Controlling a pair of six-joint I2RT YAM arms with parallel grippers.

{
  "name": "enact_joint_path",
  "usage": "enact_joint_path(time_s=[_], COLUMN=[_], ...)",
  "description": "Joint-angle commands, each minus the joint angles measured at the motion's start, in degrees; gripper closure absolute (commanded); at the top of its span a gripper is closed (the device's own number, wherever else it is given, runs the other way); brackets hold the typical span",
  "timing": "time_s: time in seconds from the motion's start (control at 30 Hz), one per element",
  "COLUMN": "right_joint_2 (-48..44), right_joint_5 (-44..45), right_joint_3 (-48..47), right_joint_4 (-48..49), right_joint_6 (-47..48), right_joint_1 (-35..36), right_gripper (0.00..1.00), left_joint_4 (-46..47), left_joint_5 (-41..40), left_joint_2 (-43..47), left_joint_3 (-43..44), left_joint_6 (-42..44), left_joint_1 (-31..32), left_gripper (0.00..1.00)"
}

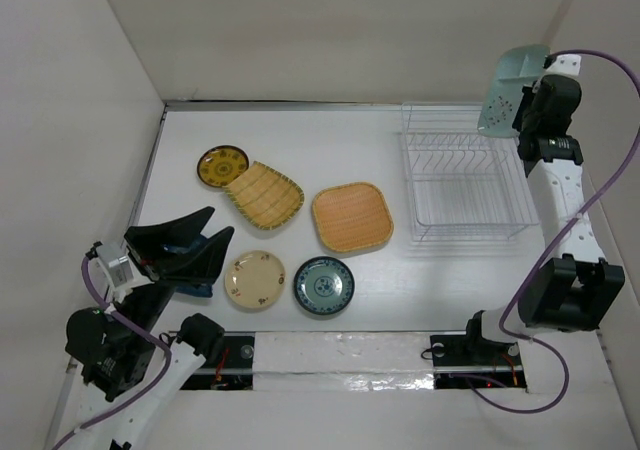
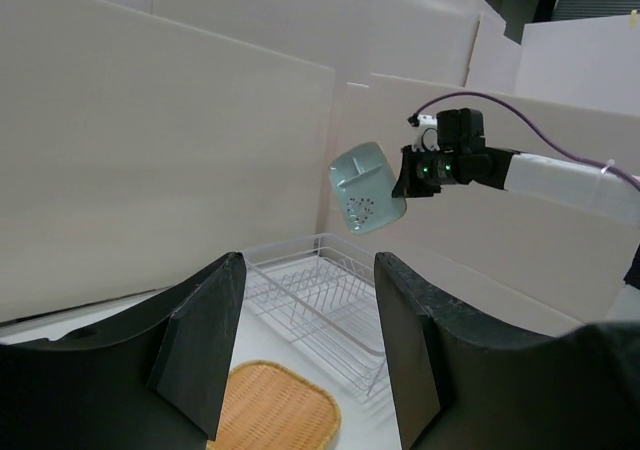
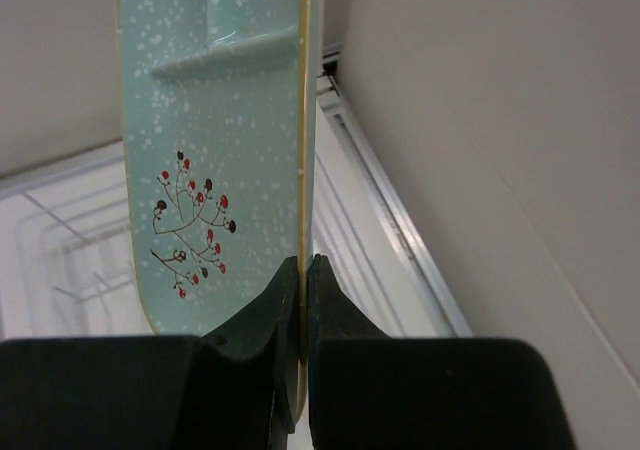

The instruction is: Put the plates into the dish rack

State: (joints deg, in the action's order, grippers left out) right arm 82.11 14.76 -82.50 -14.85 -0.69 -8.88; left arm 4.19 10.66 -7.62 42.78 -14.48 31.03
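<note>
Starting nearest: left gripper point(image 1: 221, 221) sits at the near left, fingers partly open with nothing between them, just left of the cream plate point(image 1: 254, 278). The teal-blue plate point(image 1: 323, 285) lies flat just right of the cream one, not touching it. Farther back, mid-table, the tan square plate point(image 1: 351, 217) lies flat. To its left, apart from it, is the tan woven plate point(image 1: 264, 195). The woven plate's far-left corner meets the yellow dark-patterned plate point(image 1: 222, 166); cannot tell if it overlaps the rim. The dish rack point(image 1: 462, 185) stands on the far right of the table point(image 1: 400, 290), and no plate shows in its slots.

Farthest, at the far right, the right gripper point(image 3: 302, 265) is clenched on the rim of the pale green rectangular plate point(image 3: 200, 150). The plate is in the air, tilted, above the rack's far-right corner. The wrist view shows a red and dark twig print on its face.
</note>
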Motion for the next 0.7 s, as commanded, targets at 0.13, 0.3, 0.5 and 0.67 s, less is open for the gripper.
enact_joint_path(time_s=[0.13, 0.3, 0.5, 0.67], right_joint_2=[2.4, 4.5, 9.1, 12.1], right_joint_5=[8.7, 11.4, 15.6, 16.8], right_joint_3=[-5.1, -6.0, -9.3, -10.2], right_joint_4=[3.5, 2.7, 1.6, 0.9], right_joint_6=[17.2, 22.6, 29.1, 31.6], right_joint_1=[0.3, 0.8, 1.9, 2.5], right_gripper=[1.0, 1.0, 1.0, 1.0], left_joint_4=[1.7, 1.1, 0.8, 0.9], left_joint_5=[-0.4, -1.0, -1.9, -2.0], left_joint_2=[3.3, 4.1, 4.4, 4.1], left_joint_3=[0.5, 0.5, 0.3, 0.2], left_joint_6=[0.1, 0.5, 0.9, 0.8], left_joint_1=[-0.1, 1.1, 1.1, 1.1], left_gripper=[0.48, 0.48, 0.48, 0.48])
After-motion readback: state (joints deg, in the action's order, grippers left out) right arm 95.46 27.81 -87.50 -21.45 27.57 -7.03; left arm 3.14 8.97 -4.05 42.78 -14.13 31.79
